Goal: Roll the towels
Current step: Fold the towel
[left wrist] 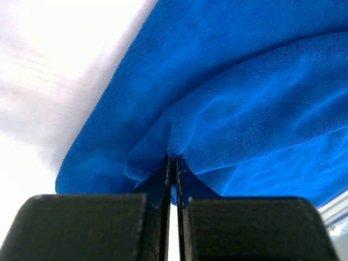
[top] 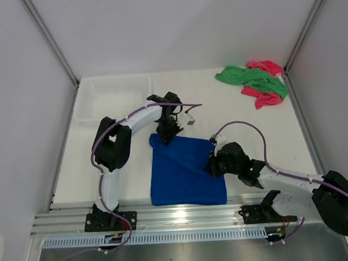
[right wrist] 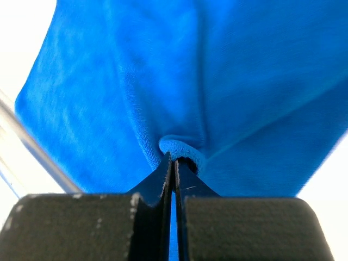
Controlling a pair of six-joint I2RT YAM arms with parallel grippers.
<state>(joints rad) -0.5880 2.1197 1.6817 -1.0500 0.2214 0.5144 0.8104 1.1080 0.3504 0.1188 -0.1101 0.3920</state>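
Note:
A royal blue towel [top: 186,171] lies spread near the table's front edge. My left gripper [top: 167,135] is shut on its far left corner, and the left wrist view shows blue towel cloth [left wrist: 217,98] pinched at the tips of the left gripper [left wrist: 173,159]. My right gripper [top: 212,163] is shut on a folded-over part of the towel, just inside its right edge; in the right wrist view a fold of the blue towel [right wrist: 179,148] bunches at the right gripper's [right wrist: 173,160] tips. A green towel [top: 251,80] and a pink towel [top: 267,94] lie crumpled together at the back right.
A white plastic basket [top: 113,96] stands at the back left of the table. The metal rail [top: 186,216] runs along the near edge by the arm bases. Slanted frame posts [top: 51,40] rise at both back corners.

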